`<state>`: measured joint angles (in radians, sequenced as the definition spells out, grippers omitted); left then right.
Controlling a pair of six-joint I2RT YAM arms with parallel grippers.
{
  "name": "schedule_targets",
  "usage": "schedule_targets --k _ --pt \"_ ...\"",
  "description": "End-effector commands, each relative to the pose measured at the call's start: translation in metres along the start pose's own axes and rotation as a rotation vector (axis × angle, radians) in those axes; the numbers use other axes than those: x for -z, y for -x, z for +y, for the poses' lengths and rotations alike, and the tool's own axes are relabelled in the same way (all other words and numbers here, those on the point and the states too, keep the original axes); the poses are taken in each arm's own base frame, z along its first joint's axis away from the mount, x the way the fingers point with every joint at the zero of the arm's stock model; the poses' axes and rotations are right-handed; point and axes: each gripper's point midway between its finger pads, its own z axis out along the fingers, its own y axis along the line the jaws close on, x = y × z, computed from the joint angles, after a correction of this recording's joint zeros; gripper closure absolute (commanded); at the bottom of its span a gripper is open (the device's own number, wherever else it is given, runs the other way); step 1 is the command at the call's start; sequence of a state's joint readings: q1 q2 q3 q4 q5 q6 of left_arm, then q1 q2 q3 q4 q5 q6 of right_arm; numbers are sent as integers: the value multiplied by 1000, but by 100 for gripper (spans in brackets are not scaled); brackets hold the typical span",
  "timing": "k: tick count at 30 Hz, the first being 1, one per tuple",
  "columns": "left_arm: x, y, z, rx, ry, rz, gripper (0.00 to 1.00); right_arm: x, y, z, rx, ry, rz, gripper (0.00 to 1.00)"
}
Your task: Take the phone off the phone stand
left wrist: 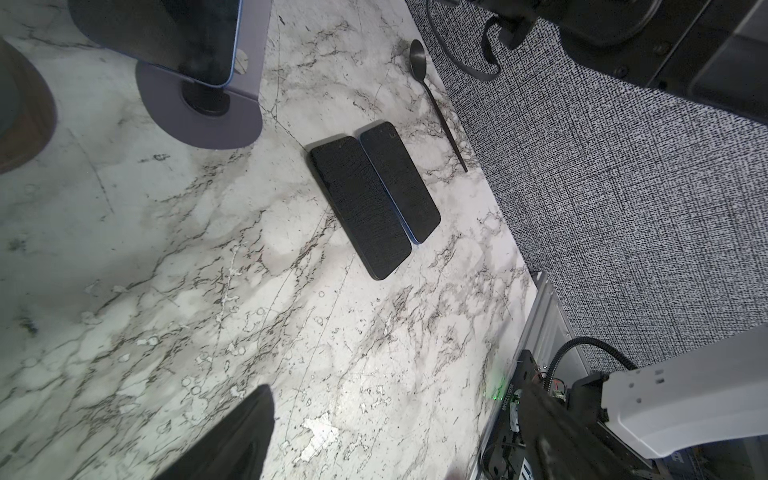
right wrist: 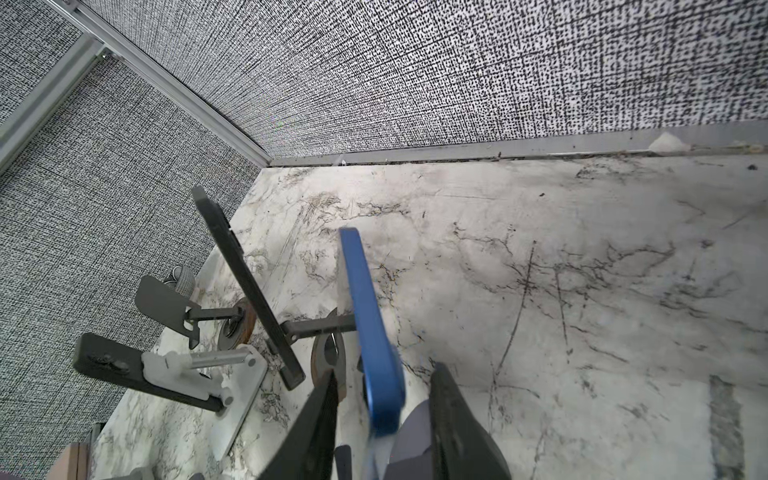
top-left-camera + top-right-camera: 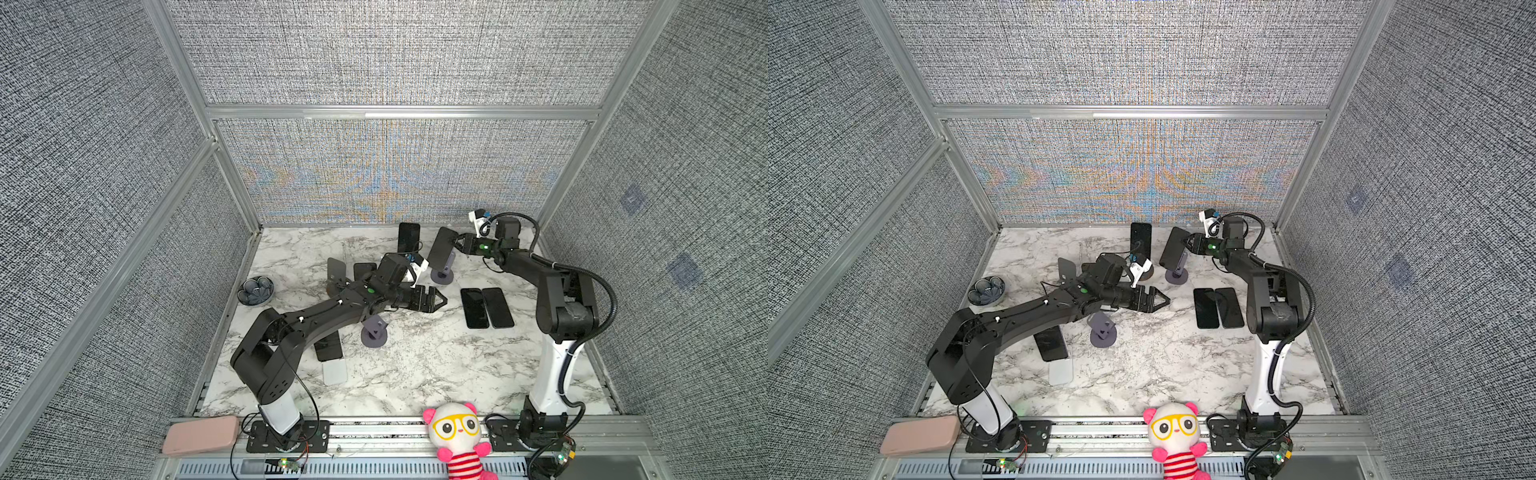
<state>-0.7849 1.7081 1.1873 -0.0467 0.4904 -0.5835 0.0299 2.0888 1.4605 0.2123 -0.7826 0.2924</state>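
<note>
A blue-edged phone (image 3: 442, 248) (image 3: 1173, 248) leans on a purple phone stand (image 3: 441, 277) (image 3: 1176, 277) at the back right of the marble table. My right gripper (image 3: 457, 241) (image 3: 1188, 241) is at the phone's right edge. In the right wrist view the phone (image 2: 370, 324) stands edge-on between the two fingers of the right gripper (image 2: 382, 399), with a gap on each side, above the stand (image 2: 411, 440). My left gripper (image 3: 440, 300) (image 1: 386, 457) hovers open and empty mid-table; the left wrist view shows the phone (image 1: 166, 33) and the stand (image 1: 208, 124).
Two dark phones (image 3: 486, 307) (image 1: 374, 199) lie flat side by side at the right. Another phone (image 3: 409, 237) stands on a stand behind. An empty purple stand (image 3: 374, 332), a flat phone (image 3: 328, 347), a dark bowl (image 3: 255, 289) and a spoon (image 1: 436, 104) are about.
</note>
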Motion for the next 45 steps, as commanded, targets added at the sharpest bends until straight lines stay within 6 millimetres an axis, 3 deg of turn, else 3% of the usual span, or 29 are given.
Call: schedule_targets --k 1,3,9,15,24,32,35,38,42,45 --pt "-2 3 -2 -14 -11 -4 8 2 7 5 20 14 -19 69" --pt "-3 3 -1 -14 -9 -3 8 3 8 6 23 14 -21 77" --pt "-3 4 -1 -18 -6 -1 8 15 15 15 37 15 -22 80" --pt "-4 7 -1 -27 -1 0 8 29 23 28 57 15 -19 90" --pt "-3 7 0 -28 8 -3 8 38 13 16 20 -56 4 90" --pt "11 16 -3 -70 52 -39 7 50 -5 7 23 -311 86 88" --pt "21 22 -7 -95 70 -73 8 49 -15 13 44 -363 128 82" --pt "30 23 -6 -119 101 -82 8 48 -21 15 56 -382 153 63" --pt "41 21 -7 -143 122 -88 7 40 -25 14 10 -287 179 44" --pt "43 18 -5 -142 122 -95 7 31 -30 14 -9 -173 209 40"
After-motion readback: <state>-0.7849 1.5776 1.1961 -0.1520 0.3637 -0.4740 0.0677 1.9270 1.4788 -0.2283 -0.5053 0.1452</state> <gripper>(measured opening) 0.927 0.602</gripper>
